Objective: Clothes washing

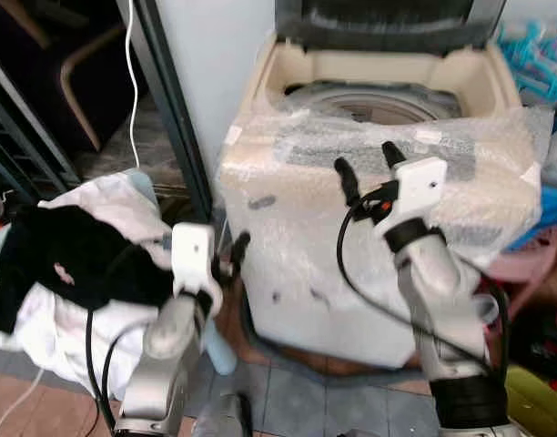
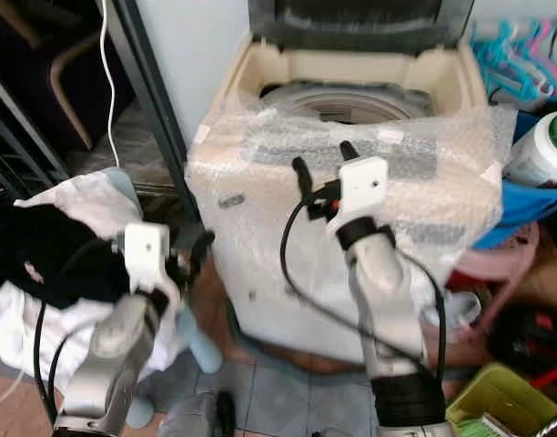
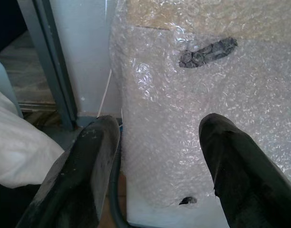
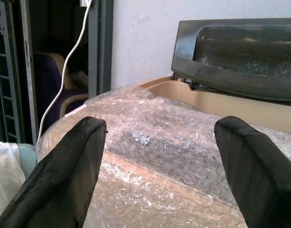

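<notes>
At the far left a heap of laundry [image 1: 69,273] sat on a pale blue seat [image 1: 144,185]: one black garment [image 1: 55,264] lay on top of white cloth [image 1: 106,205], with a small pale patch showing on the black. One white cable [image 1: 130,82] hung down the dark doorway behind it, beside a grey metal post [image 1: 174,118].

The left hand [image 1: 229,257] hung low between the heap and the washer, its two black fingers [image 3: 83,175] spread apart and holding nothing, pointed at the machine's wrapped side near its bottom corner.

One top-loading washing machine [image 1: 379,228] stood in the middle against the white wall. Its body was cream and its front and top edge were covered in bubble wrap [image 1: 306,273], through which a grey control strip [image 1: 369,150] showed dimly. The dark lid [image 1: 383,23] stood raised at the back, and the round drum opening [image 1: 379,105] lay exposed below it.

The right hand [image 1: 368,166] was held up in front of the washer's wrapped top edge, both fingers [image 4: 64,175] wide apart and empty.

At the right were a bunch of blue and pink hangers [image 2: 515,59], too tangled to count, one white jar with a green lid [image 2: 542,146], a pink plastic tub [image 2: 506,259] and a yellow-green bin [image 2: 506,401] on the tiled floor [image 1: 297,401].
</notes>
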Robot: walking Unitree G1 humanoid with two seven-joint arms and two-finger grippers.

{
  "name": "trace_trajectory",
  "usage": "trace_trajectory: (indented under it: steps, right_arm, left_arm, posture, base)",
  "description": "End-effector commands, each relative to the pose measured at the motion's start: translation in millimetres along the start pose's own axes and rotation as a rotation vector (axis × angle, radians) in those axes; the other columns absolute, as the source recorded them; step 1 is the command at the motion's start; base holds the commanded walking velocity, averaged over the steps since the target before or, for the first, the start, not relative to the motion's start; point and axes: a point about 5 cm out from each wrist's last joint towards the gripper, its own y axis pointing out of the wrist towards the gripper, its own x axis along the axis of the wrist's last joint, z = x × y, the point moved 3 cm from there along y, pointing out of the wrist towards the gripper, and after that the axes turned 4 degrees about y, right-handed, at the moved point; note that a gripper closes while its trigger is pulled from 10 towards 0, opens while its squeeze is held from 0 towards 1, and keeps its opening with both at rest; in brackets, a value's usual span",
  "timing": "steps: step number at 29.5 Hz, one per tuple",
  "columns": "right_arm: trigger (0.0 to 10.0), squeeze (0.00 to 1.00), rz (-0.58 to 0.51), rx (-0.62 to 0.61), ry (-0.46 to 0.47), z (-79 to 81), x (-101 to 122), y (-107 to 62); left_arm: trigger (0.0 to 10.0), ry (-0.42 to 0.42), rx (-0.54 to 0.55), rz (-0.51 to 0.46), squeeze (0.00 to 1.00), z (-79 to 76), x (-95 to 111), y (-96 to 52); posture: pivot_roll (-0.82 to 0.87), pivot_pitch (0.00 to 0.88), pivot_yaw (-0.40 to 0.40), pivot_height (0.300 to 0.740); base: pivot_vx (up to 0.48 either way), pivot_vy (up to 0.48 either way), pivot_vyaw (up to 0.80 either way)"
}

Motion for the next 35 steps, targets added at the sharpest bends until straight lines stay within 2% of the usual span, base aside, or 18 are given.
trace_trajectory:
  steps: [1,5,6,7,10,14,16,24,32,35]
  right_arm:
    - [10.0,0.70,-0.043,-0.059,-0.054,-4.7,13.0,-2.5]
    - [10.0,0.68,-0.052,-0.061,-0.080,-6.2,16.0,-3.2]
    - [10.0,0.15,-0.050,-0.059,-0.076,-6.5,16.4,-3.2]
    - [10.0,0.00,-0.046,-0.051,-0.066,-4.6,17.2,-3.0]
    - [10.0,0.00,-0.044,0.011,-0.067,5.7,18.3,-1.7]
    - [10.0,0.00,-0.034,0.080,-0.073,17.3,18.3,0.1]
    - [10.0,0.00,-0.034,0.102,-0.042,22.0,18.4,0.8]
    - [10.0,0.00,-0.031,0.141,-0.012,27.5,20.4,2.4]
    - [10.0,0.00,-0.017,0.197,0.035,35.6,20.8,1.1]
    - [10.0,0.00,0.008,0.215,0.048,38.8,16.9,0.9]
  left_arm:
    - [10.0,0.016,0.037,-0.036,0.00,6.4,9.3,2.3]
    - [10.0,0.008,0.031,-0.040,0.00,5.1,10.0,2.6]
    - [10.0,0.005,0.029,-0.041,0.00,4.3,10.4,2.4]
    - [10.0,0.007,0.029,-0.042,0.00,4.3,10.8,2.5]
    - [10.0,0.007,0.048,-0.033,0.00,6.2,9.3,2.7]
    - [10.0,0.016,0.052,-0.028,0.00,6.5,8.8,2.9]
    - [10.0,0.015,0.052,-0.029,0.00,6.4,8.8,2.8]
    - [10.0,0.024,0.050,-0.032,0.00,5.3,8.9,3.7]
    - [10.0,0.048,0.059,-0.058,0.00,4.9,12.8,3.9]
    - [10.0,0.058,0.076,-0.069,0.00,6.2,14.4,4.1]
  posture:
    - [-0.06,0.069,0.059,0.740]
    - [-0.06,0.067,0.058,0.740]
    - [-0.06,0.066,0.058,0.740]
    - [-0.05,0.067,0.057,0.740]
    - [-0.05,0.067,0.056,0.740]
    - [-0.05,0.069,0.054,0.740]
    - [-0.05,0.071,0.052,0.740]
    - [-0.05,0.079,0.051,0.740]
    - [-0.05,0.083,0.051,0.740]
    - [-0.04,0.084,0.049,0.740]
  base:
    - [0.000,0.000,0.00]
    - [0.000,0.000,0.00]
    - [0.000,0.000,0.00]
    - [0.000,0.000,0.00]
    - [0.000,0.000,0.00]
    - [0.000,0.373,0.80]
    - [0.000,0.450,0.80]
    - [0.000,0.431,0.80]
    - [0.000,0.000,0.80]
    - [0.000,0.000,0.00]
